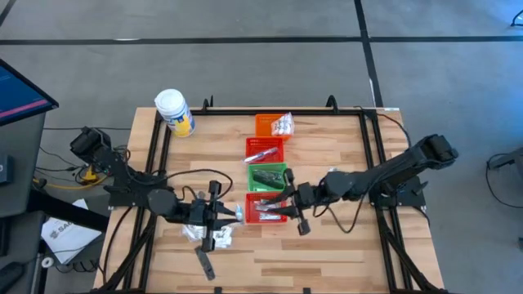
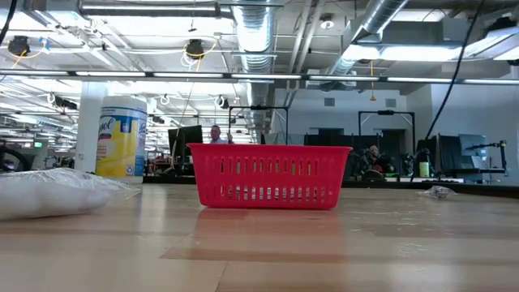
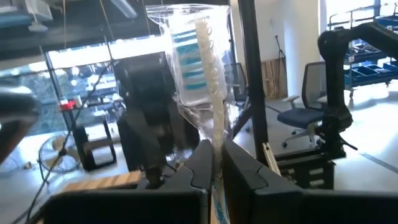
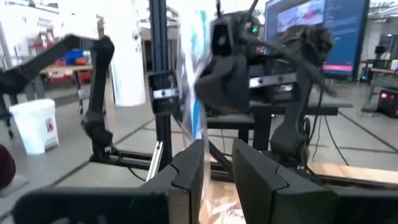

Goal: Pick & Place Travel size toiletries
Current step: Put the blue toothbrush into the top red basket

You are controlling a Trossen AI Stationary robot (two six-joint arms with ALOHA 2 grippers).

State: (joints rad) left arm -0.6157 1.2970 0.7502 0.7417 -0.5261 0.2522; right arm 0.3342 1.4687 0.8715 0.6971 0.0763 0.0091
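My left gripper (image 1: 235, 214) (image 3: 214, 152) is raised just left of the near red basket (image 1: 263, 208) and is shut on a clear packet (image 3: 193, 56) with a white toothbrush inside. My right gripper (image 1: 284, 209) (image 4: 217, 152) faces it from the basket's right side. It is part open and empty, facing a clear packet with a blue stripe (image 4: 198, 87), seen edge-on. This is the same packet. More clear sachets (image 1: 206, 235) and a dark strip (image 1: 204, 263) lie on the table near the front edge. My left gripper pinches the packet's lower end, at the toothbrush handle (image 3: 216, 134), between its two fingers. The fingers point about level toward the table's right. The packet sticks out beyond the fingertips, lifted clear of the table. My right gripper holds nothing between its two parted fingers. The fingers point about level toward the table's left. The packet stands in front of the fingertips, off the table. Its far end runs out of the picture.
An orange basket (image 1: 272, 124), a red one (image 1: 265, 149) and a green one (image 1: 268, 175) stand in a row behind the near red basket (image 2: 268, 177). A white jar with a yellow label (image 1: 174, 112) stands at the far left. Bare wood lies right of the baskets.
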